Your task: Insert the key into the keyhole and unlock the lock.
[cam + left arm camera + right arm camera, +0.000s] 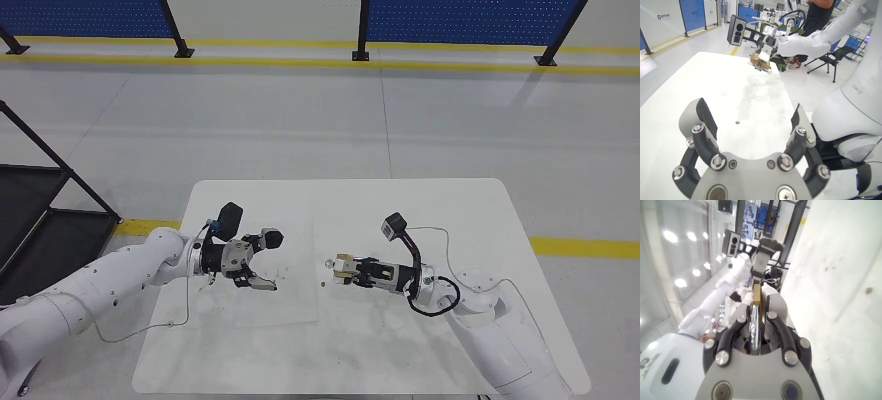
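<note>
My right gripper (347, 268) hovers over the middle of the white table (420, 210), shut on a brass padlock (341, 266). In the right wrist view the padlock's brass body (757, 299) sits between the fingers and its silver shackle (755, 328) runs back toward the wrist. The left wrist view shows the padlock (760, 64) with its keyhole end turned toward my left gripper (751, 117). That left gripper (270, 262) is open with nothing between its fingers, a short way left of the padlock.
A small brown speck (737, 122) lies on the table between the two grippers. A black rack (30, 215) stands off the table's left side. Beyond the right table edge are a black chair (831, 56) and a cart.
</note>
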{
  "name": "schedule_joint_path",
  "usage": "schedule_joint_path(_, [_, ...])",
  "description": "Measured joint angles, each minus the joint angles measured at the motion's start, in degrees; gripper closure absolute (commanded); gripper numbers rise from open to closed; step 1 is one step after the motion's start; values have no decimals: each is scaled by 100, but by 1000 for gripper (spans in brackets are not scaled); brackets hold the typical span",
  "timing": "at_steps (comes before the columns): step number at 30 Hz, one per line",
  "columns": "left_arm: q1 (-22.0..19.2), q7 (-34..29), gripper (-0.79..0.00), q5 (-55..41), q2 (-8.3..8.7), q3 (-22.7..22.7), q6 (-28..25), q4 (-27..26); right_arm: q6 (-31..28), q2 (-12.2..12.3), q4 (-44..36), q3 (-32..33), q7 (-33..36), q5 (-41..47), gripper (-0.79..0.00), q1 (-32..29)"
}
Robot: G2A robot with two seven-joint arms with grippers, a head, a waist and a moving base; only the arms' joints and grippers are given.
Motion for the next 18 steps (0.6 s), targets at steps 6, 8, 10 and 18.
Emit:
schedule_joint_path(6, [97,327,-785,112,99,0,0,-28,0,0,0,0,0,0,0,0])
schedule_joint_path(8, [95,319,-785,109,97,0,0,-27,0,0,0,0,0,0,0,0])
schedule_joint_path(10, [94,318,-785,109,97,0,0,-26,0,0,0,0,0,0,0,0])
schedule_joint_path(18, [94,318,-785,109,97,0,0,-26,1519,104,-337,-170,-383,-2033,0,104])
